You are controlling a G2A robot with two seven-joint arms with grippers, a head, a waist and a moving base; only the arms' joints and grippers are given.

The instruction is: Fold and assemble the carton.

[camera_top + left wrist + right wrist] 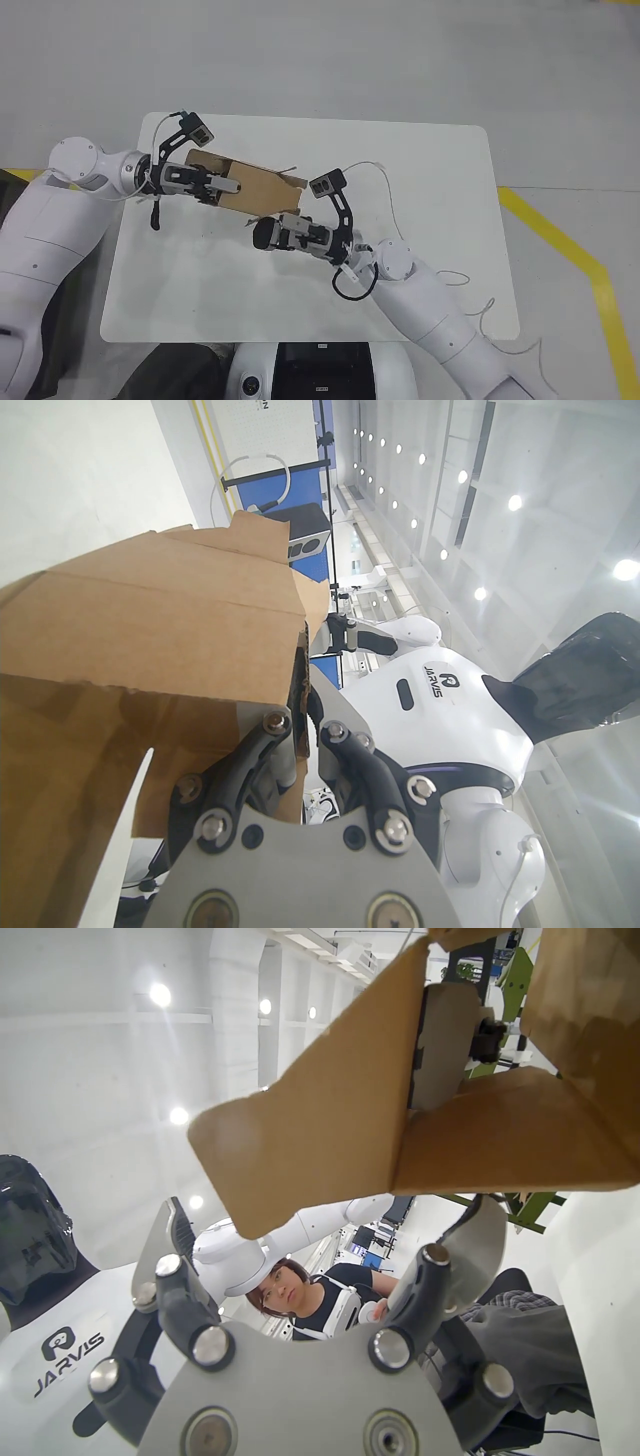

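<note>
**Carton [255, 183] held over the table's [430, 200] far-left part.**
The left gripper [232, 187] clamps one carton wall. The right gripper [258, 231], fingers spread and holding nothing, sits just beside a flap [300, 1138] at the near edge. Both are well apart from the table's right edge.
</note>
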